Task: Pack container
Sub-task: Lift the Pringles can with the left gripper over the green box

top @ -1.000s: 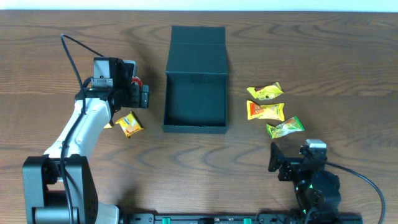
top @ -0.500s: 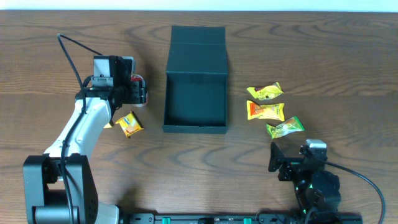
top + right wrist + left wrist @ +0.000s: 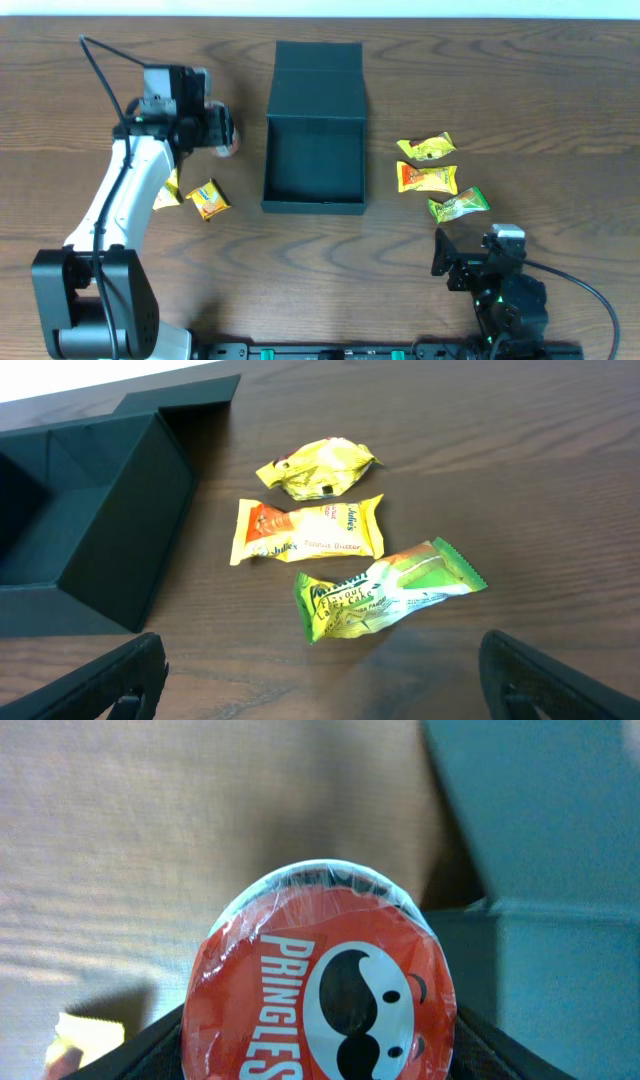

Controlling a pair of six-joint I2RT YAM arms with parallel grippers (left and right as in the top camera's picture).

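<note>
The dark teal container (image 3: pixel 314 205) stands open at the table's middle, its flap lid (image 3: pixel 318 68) folded back; it also shows in the right wrist view (image 3: pixel 110 540) and the left wrist view (image 3: pixel 560 830). My left gripper (image 3: pixel 222 133) is shut on a small red Pringles can (image 3: pixel 320 980), held above the table left of the container. Two orange-yellow packets (image 3: pixel 208 199) lie below it. My right gripper (image 3: pixel 452 262) is open and empty near the front edge. Three packets lie right of the container: yellow (image 3: pixel 426 149), orange (image 3: pixel 427 179), green (image 3: pixel 458 206).
The same three packets show in the right wrist view: yellow (image 3: pixel 318 467), orange (image 3: pixel 308 530), green (image 3: pixel 385 590). The left arm's black cable (image 3: pixel 105 75) arcs over the table's left side.
My left gripper has lifted the Pringles can and moved it away from me. The second orange-yellow packet under the arm has come into view. The right arm has not moved.
</note>
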